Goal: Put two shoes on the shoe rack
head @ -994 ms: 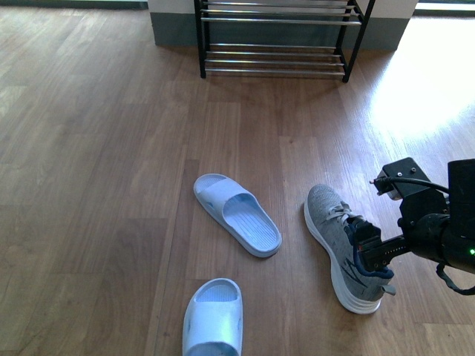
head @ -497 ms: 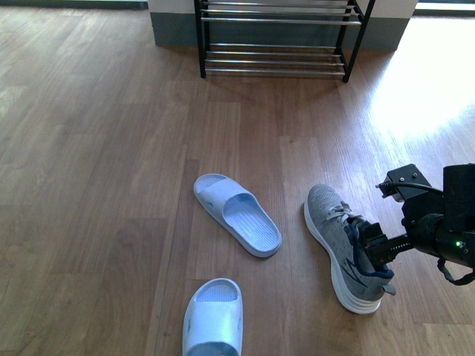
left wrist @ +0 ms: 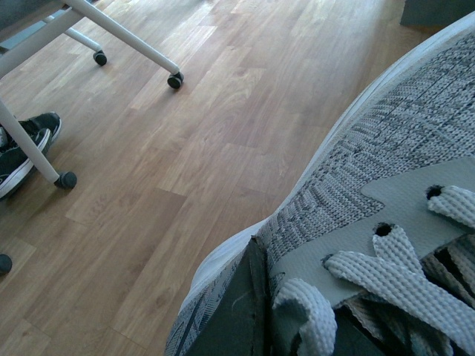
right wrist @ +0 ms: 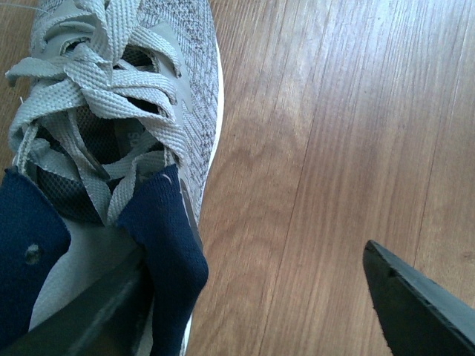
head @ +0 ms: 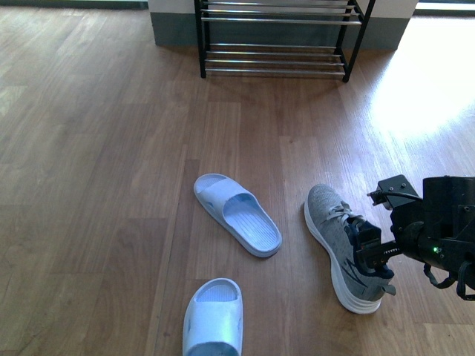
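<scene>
One grey sneaker (head: 334,230) lies on the wood floor at the right of the front view, toe pointing away. My right gripper (head: 369,248) is at its navy collar (right wrist: 167,237) and open: one finger is inside the sneaker (right wrist: 111,89), the other (right wrist: 415,304) over bare floor beside it. In the left wrist view, my left gripper (left wrist: 274,315) is shut on a second grey sneaker (left wrist: 386,148) near its laces; that arm is outside the front view. Two pale blue slides (head: 239,215) (head: 214,319) lie left of the sneaker. The shoe rack (head: 274,52) stands at the far wall.
White chair legs on casters (left wrist: 175,79) and a black shoe (left wrist: 22,144) show on the floor in the left wrist view. A bright sunlit patch (head: 423,89) covers the floor at the right, near the rack. Open wood floor lies between the shoes and the rack.
My right arm's wrist has moved lower and to the left, toward the sneaker, while its gripper stays at the sneaker's collar. The sneaker and slides have not moved.
</scene>
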Robot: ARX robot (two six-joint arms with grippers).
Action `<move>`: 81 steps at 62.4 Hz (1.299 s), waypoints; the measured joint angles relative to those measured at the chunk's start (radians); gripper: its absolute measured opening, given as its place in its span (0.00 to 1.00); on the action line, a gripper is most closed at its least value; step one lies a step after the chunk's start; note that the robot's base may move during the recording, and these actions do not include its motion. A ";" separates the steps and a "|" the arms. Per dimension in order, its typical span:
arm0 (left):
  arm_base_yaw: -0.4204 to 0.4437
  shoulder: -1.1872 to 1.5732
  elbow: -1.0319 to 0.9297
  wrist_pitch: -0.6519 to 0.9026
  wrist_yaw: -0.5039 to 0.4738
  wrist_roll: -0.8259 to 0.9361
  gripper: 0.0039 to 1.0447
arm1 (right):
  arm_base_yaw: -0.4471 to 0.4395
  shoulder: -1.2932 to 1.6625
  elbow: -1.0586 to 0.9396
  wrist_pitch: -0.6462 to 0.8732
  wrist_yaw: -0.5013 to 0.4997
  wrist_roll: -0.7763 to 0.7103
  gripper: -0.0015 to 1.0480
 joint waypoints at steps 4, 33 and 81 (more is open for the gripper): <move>0.000 0.000 0.000 0.000 0.000 0.000 0.01 | 0.003 0.010 0.008 0.000 0.002 0.000 0.59; 0.000 0.000 0.000 0.000 0.000 0.000 0.01 | 0.016 0.044 0.034 -0.018 0.016 0.084 0.01; 0.000 0.000 0.000 0.000 0.000 0.000 0.01 | -0.171 -1.268 -0.668 -0.263 -0.230 -0.042 0.01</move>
